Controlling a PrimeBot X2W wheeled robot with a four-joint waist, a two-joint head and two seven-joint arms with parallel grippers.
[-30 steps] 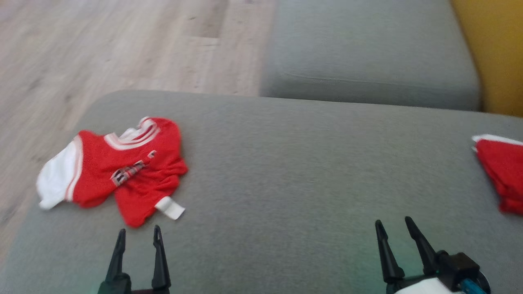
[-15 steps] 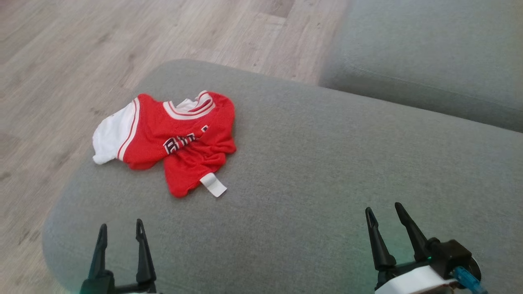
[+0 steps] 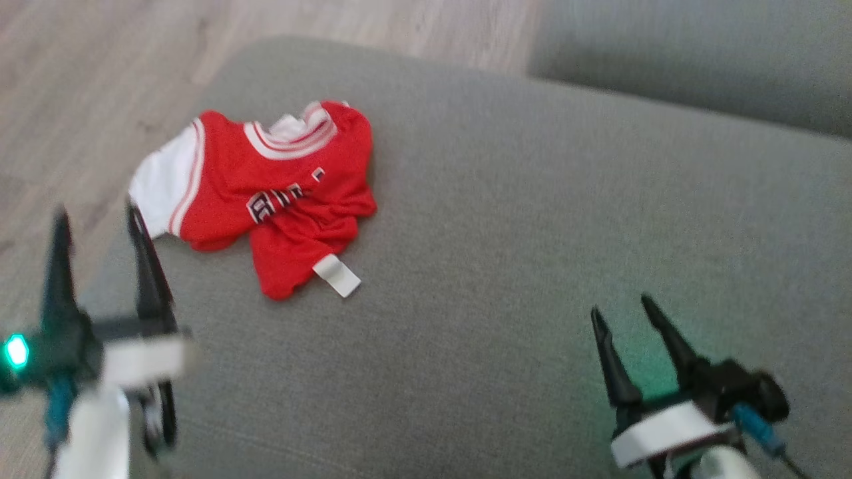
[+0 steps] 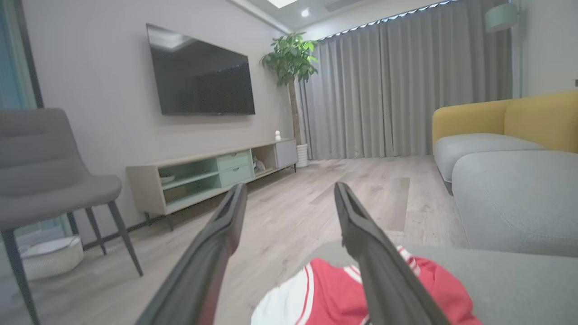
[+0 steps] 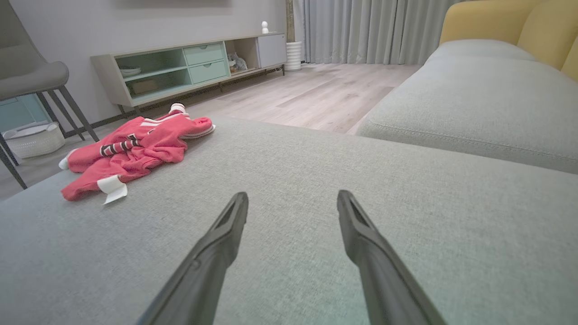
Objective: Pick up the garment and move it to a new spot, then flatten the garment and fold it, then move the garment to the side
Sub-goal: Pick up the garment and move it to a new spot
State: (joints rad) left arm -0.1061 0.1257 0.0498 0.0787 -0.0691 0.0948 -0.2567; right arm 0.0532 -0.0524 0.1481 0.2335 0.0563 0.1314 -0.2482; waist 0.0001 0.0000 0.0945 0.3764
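Ideally the left gripper (image 3: 98,214), jaws spread empty like the right gripper (image 3: 619,306), pinches the crumpled garment (image 3: 266,193) by its left white sleeve.

One red garment (image 3: 219,166), two tools (image 3: 97,210) (image 3: 620,305), two grey cushions (image 3: 499,233) (image 3: 699,66), one chair (image 4: 45,180), one television (image 4: 201,79), one plant (image 4: 289,56).

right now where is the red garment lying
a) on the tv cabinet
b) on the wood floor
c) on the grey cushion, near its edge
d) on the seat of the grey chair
c: the red garment lies crumpled on the grey cushion, close to the edge that borders the wood floor, with its white sleeve nearest that edge.
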